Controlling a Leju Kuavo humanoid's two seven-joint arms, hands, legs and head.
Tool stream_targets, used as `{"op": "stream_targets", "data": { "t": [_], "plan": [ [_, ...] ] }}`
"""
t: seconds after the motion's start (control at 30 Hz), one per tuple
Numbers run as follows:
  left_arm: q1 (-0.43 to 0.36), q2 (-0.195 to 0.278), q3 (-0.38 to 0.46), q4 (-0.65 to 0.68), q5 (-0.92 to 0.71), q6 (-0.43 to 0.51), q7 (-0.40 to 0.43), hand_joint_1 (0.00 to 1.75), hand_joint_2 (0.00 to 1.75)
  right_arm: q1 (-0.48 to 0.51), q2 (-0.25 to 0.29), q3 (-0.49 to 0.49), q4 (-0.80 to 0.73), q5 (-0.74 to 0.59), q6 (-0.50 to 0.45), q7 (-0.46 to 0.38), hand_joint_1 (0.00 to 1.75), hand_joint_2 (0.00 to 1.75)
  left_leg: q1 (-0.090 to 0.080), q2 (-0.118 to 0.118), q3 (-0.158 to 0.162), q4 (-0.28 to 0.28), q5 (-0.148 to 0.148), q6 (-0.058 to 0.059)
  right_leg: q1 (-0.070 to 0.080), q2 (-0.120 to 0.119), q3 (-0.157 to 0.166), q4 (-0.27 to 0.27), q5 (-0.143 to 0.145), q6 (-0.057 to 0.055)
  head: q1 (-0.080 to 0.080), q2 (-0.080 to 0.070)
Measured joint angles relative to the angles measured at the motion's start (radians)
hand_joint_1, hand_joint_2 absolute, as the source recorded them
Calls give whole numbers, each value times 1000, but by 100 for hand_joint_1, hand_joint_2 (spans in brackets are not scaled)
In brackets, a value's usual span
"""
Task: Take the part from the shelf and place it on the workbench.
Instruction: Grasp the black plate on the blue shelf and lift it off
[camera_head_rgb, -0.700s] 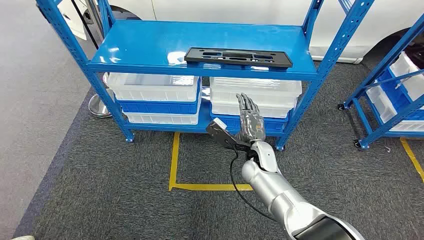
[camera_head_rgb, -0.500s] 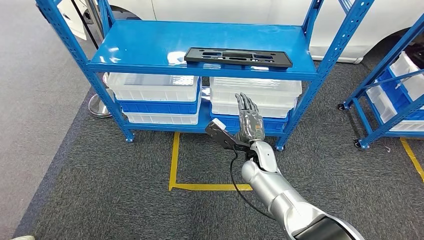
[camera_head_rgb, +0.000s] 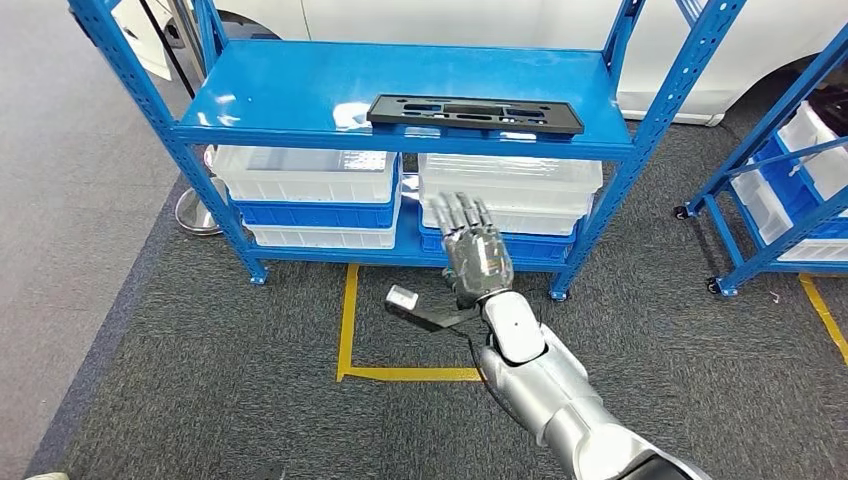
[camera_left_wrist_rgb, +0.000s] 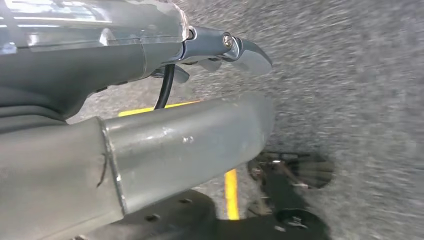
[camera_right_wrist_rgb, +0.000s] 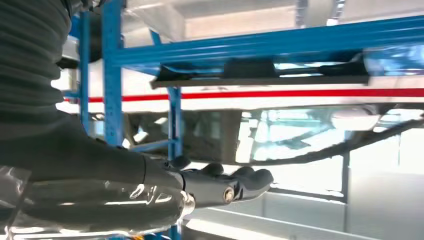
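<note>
The long black part lies flat near the front edge of the blue shelf, on its top deck. The right hand is raised below that deck, in front of the white bins, fingers spread wide and holding nothing. The left hand hangs over grey carpet; I cannot tell its grasp.

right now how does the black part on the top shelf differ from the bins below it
The black part is flat, dark and slotted, lying alone on the top shelf. The bins are white and blue, boxy and stacked on the lower level. Both sit on the same blue rack, untouched by the right hand.
</note>
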Motion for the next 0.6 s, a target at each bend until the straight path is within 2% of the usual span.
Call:
{"op": "stream_targets", "data": {
  "t": [0.27, 0.33, 0.4, 0.47, 0.53, 0.57, 0.6],
  "plan": [
    [2, -6, -13, 0, -16, 3, 31, 0, 0, 10, 1, 0, -8, 8, 0, -3, 0, 175, -1, -1, 0, 1, -1, 1, -1, 0, 1, -2, 1, 1, 0, 0],
    [6, -5, -17, 0, -29, 7, 12, 0, 0, 9, 6, 0, 8, -7, 0, -9, 0, 175, -4, -1, -1, 0, -1, 9, -5, -2, 3, -10, 3, 7, -1, 0],
    [5, -6, -23, 0, -40, 8, 1, 0, 0, 6, 13, 0, 24, -19, 0, -12, 0, 175, 2, -1, 9, -20, 6, 21, -6, -1, 2, -9, 1, 15, 0, 0],
    [2, -8, -29, 0, -46, 9, 0, 0, 0, 0, 17, 0, 35, -26, 0, -12, 0, 175, 9, 0, 21, -39, 13, 27, -4, 6, -31, 56, -30, 15, 1, 0],
    [1, -9, -32, 0, -50, 10, 1, 0, 0, -2, 16, 0, 49, -28, 0, -12, 0, 175, 8, -1, 25, -40, 10, 30, -5, 12, -109, 187, -76, 14, 1, 0],
    [2, -10, -33, 0, -52, 10, 3, 0, 0, 0, 15, 1, 55, -30, 0, -12, 0, 175, 8, -3, 27, -39, 7, 30, -5, 13, -146, 239, -84, 15, 1, 0],
    [3, -10, -34, 0, -53, 10, 5, 0, 0, 1, 14, 1, 62, -32, 0, -12, 0, 175, 8, -6, 30, -36, 2, 29, -6, 13, -170, 261, -73, 15, 1, 0]
  ]
}}
